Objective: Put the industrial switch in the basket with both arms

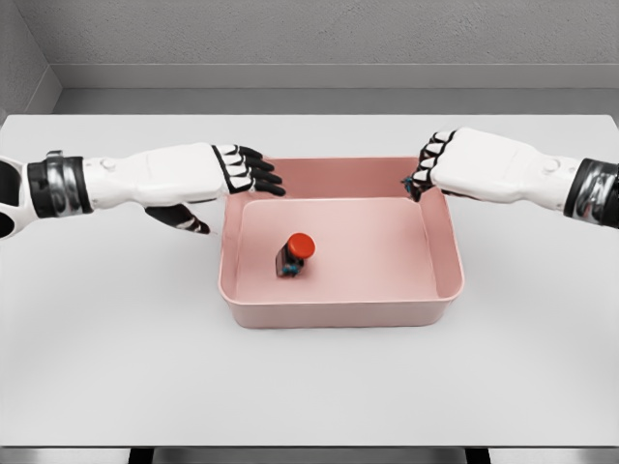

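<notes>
Head view, single frame. A pink rectangular basket (340,311) with rounded corners and a smooth rim sits near the middle of a white table (116,367). Its floor is bare apart from one item: an industrial switch (294,254), a small dark body with a round red button on top, which lies tilted inside the basket, left of the basket's centre and nearer the front wall than the back. It touches neither hand.

The left hand (208,184) comes in from the left edge on a white forearm with a dark wrist band. It hovers at the basket's back left corner, palm down. Its black-tipped fingers (253,170) reach out nearly straight over the rim, slightly fanned, and the thumb hangs below, just outside the left wall. It holds nothing.

The right hand (455,162) comes in from the right edge, mirrored, over the basket's back right corner. Its fingers (426,166) are bent downward at the knuckles toward the rim, loosely curled rather than clenched, with a second industrial switch between them. Whether the fingertips touch the rim cannot be told.

Both hands stand well apart from the switch on the basket's floor.
</notes>
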